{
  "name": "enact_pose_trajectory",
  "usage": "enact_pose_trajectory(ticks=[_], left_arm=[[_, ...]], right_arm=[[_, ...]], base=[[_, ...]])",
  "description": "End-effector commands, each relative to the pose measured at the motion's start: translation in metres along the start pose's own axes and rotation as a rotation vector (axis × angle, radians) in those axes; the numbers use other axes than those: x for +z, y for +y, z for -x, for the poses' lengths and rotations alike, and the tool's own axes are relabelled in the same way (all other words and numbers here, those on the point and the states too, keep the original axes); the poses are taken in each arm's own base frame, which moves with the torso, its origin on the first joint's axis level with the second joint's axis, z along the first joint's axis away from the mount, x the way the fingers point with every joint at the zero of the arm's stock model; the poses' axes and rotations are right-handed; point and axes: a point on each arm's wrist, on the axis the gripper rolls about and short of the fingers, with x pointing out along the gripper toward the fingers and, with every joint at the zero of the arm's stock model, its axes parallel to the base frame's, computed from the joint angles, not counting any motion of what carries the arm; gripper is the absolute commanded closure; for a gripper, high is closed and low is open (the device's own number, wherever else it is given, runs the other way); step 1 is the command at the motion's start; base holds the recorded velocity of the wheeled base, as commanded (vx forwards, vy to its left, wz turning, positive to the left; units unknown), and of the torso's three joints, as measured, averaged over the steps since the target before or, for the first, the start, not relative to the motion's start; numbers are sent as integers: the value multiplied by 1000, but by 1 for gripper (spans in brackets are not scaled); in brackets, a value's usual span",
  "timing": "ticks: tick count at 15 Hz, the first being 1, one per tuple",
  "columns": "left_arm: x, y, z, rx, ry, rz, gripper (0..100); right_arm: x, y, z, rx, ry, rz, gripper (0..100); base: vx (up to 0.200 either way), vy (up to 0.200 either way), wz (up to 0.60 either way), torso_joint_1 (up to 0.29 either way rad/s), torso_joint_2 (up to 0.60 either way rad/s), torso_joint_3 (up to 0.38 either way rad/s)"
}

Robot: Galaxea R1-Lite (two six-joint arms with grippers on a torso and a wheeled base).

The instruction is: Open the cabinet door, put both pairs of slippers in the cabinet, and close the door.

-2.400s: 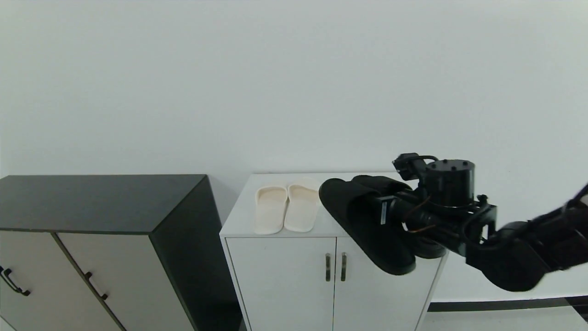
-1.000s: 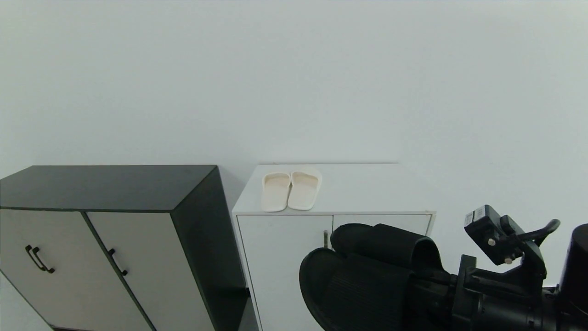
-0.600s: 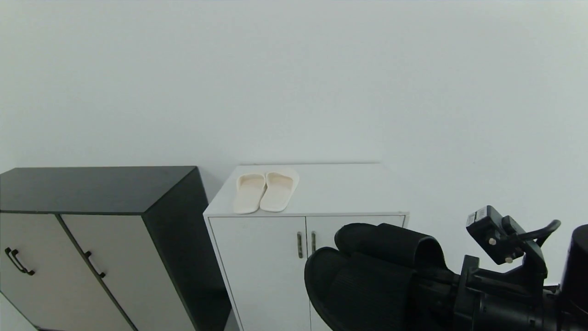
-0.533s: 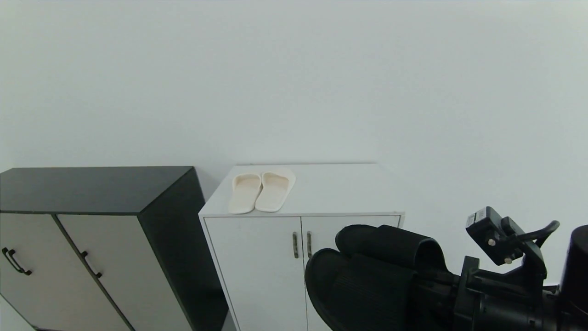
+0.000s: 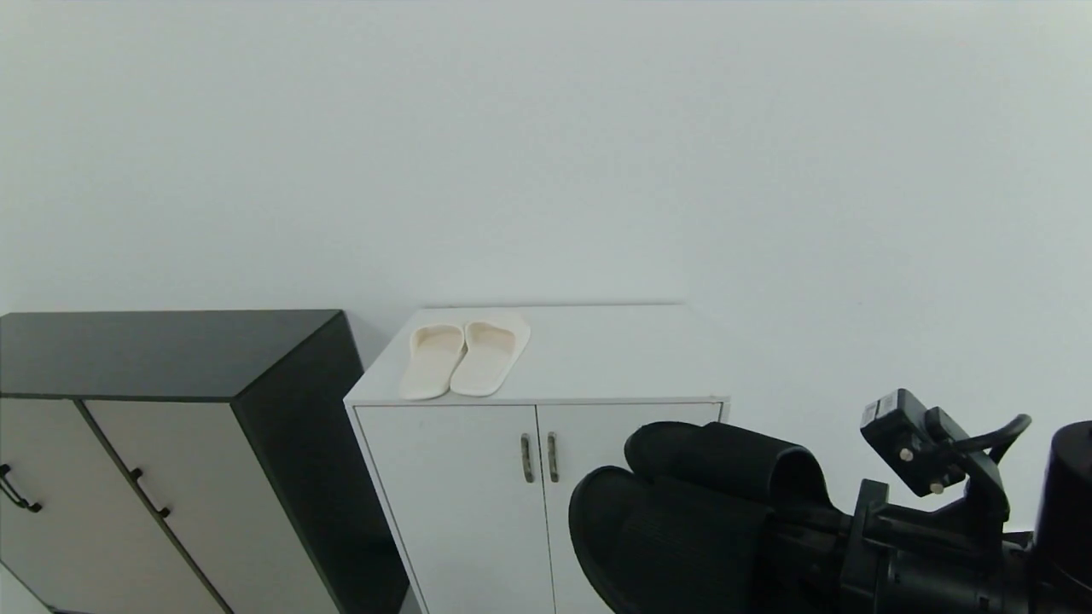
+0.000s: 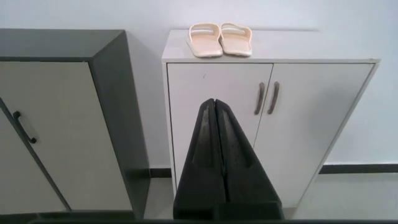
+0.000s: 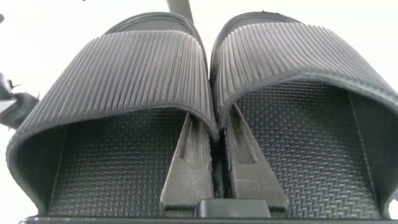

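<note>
Now, black slippers [image 7: 124,74], adjoining walls between fingers [image 7: 189,168] of the right hand [image 7: 212,115].

Bright, even, diffuse light, with soft shadow between dark cabinet [image 5: 171,350] and white cabinet [image 5: 452,512]

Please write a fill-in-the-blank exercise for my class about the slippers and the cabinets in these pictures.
The pair of cream rubber slippers lies on ___ of the white two-door cabinet. Both of its doors are ___. The right claw is shut on ___ black ribbed slippers.
Missing words: top; closed; two.
</note>
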Motion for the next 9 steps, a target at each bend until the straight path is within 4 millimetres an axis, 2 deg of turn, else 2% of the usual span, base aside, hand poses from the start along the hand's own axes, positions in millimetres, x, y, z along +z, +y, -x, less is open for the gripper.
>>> enact_pose_trajectory(ticks=[1,4,9], left_arm=[[0,0,0,1,1,0,100],[0,0,0,1,1,0,100],[0,0,0,1,1,0,100]], right_arm=[[-1,0,-1,0,5,-1,100],[-3,-1,-3,-3,15,-3,100],[-4,-2,-3,-5,22,-4,100]], base=[[0,0,0,0,0,0],[0,0,0,0,0,0],[0,0,0,-157,331,164]])
